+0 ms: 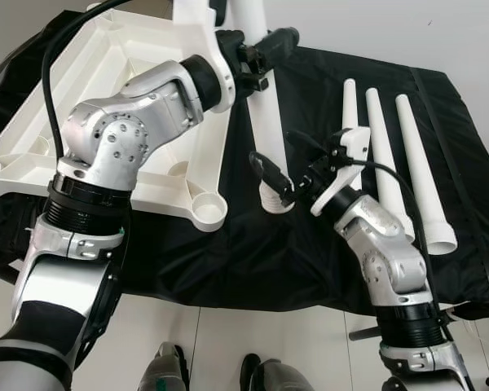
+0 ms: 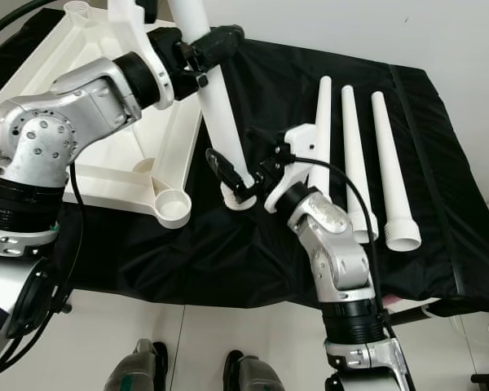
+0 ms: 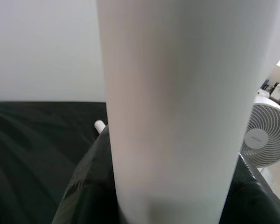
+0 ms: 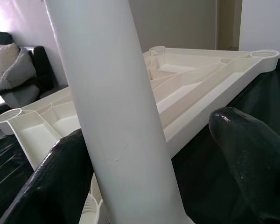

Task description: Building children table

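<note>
Table top (image 1: 122, 106), white plastic and turned underside up so its ribs and corner sockets show, lies on the left part of a black cloth (image 1: 228, 252) spread over the work surface. We hold one white table leg (image 2: 216, 106) tilted, its wide threaded end resting on the cloth just right of the top's near corner socket (image 1: 209, 213). Our left gripper (image 1: 257, 55) is clamped around the upper part of that leg at the far side of the scene; in the left wrist view the leg fills the space between the two black fingers (image 3: 84, 186). Our right gripper (image 1: 279, 183) is set about the leg's lower end, one finger on each side; the right wrist view shows the near-side finger (image 4: 60, 177) against the leg, while the other finger (image 4: 252, 154) appears to stand a little off it, though the angle is poor. Three spare legs (image 1: 407, 163) lie side by side on the cloth to the right, wide ends toward us. A white fan (image 3: 266, 140) stands beyond the cloth.
</note>
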Motion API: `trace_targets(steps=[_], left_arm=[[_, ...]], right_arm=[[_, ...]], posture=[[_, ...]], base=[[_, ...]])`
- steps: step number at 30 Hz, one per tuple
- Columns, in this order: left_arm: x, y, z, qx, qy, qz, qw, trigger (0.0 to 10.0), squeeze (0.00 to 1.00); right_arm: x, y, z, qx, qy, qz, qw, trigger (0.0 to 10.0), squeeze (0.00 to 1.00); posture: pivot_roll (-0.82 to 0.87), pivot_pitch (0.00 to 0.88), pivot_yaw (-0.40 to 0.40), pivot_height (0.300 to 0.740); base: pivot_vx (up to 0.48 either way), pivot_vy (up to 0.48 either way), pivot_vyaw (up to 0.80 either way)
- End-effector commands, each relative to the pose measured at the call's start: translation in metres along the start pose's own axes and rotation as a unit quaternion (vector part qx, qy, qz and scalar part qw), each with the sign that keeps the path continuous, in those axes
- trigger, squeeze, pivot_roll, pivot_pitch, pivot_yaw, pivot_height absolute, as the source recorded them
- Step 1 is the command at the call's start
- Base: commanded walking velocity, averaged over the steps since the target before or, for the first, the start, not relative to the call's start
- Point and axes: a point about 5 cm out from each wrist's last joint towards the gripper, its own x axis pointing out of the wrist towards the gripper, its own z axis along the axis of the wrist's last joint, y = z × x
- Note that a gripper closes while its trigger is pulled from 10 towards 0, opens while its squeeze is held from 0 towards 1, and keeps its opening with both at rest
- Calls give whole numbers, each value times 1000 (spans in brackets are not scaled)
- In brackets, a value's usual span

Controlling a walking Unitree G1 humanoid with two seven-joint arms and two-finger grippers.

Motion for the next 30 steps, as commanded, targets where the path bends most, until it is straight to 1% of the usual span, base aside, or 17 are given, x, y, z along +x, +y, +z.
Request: trace_targets(steps=[1,2,6,9,11,14,19,20,21,22,24,25,26,27,28,29,30], left_arm=[[4,-23,1,35,6,-123,992,10000,0],[5,-26,0,42,7,-125,991,10000,0],[6,-28,-1,46,7,-127,991,10000,0],[9,-35,-6,64,12,-136,989,10000,0],[9,-35,-6,64,12,-136,989,10000,0],[10,-38,-9,71,15,-138,988,10000,0],[11,-39,-8,75,7,-147,986,10000,0],[12,-39,-8,77,6,-148,986,10000,0],[12,-39,-8,78,6,-148,986,10000,0],[12,-39,-8,78,4,-149,986,10000,0],[13,-39,-8,78,4,-149,986,10000,0],[13,-39,-8,78,3,-150,986,10000,0],[13,-39,-8,79,3,-150,986,10000,0],[14,-40,-8,79,2,-152,985,10000,0],[14,-40,-8,79,1,-154,985,10000,0],[14,-40,-8,80,0,-154,985,10000,0],[15,-40,-8,80,-1,-154,985,10000,0]], right_arm=[[-1,-8,1,-11,19,-10,1000,10000,0],[1,-10,2,-17,27,-7,999,10000,0],[3,-11,3,-21,32,-4,999,10000,0],[14,-14,9,-50,60,11,997,10000,0],[14,-14,9,-50,60,11,997,10000,0],[18,-13,12,-61,70,20,995,10000,0],[23,-10,8,-78,104,43,991,10000,0],[24,-9,7,-81,109,48,990,8824,0],[25,-8,6,-83,112,50,989,8824,0],[25,-8,5,-82,114,52,989,7765,0],[26,-8,5,-82,116,52,989,7765,0],[27,-7,5,-83,116,54,988,5529,0],[27,-7,5,-84,116,55,988,5529,0],[29,-7,4,-83,116,55,988,3804,0],[29,-6,4,-82,116,56,988,3804,0],[30,-6,4,-79,116,55,989,3490,0],[31,-6,4,-78,116,54,989,3490,0]], posture=[[99,169,-79,740],[99,169,-79,740],[99,169,-79,740],[100,172,-86,740],[100,172,-86,740],[100,172,-86,740],[102,172,-92,740],[103,171,-94,740],[103,171,-94,740],[102,170,-94,740],[102,170,-94,740],[102,169,-94,740],[102,169,-94,740],[103,167,-95,740],[103,167,-95,740],[103,167,-95,740],[104,165,-94,740]], base=[[0,0,0],[0,0,0],[0,0,0],[0,0,0],[0,0,0],[0,0,0],[0,0,0],[0,0,0],[0,0,0],[0,0,0],[0,0,0],[0,0,0],[0,0,0],[0,0,0],[0,0,0],[0,0,0],[0,0,0]])
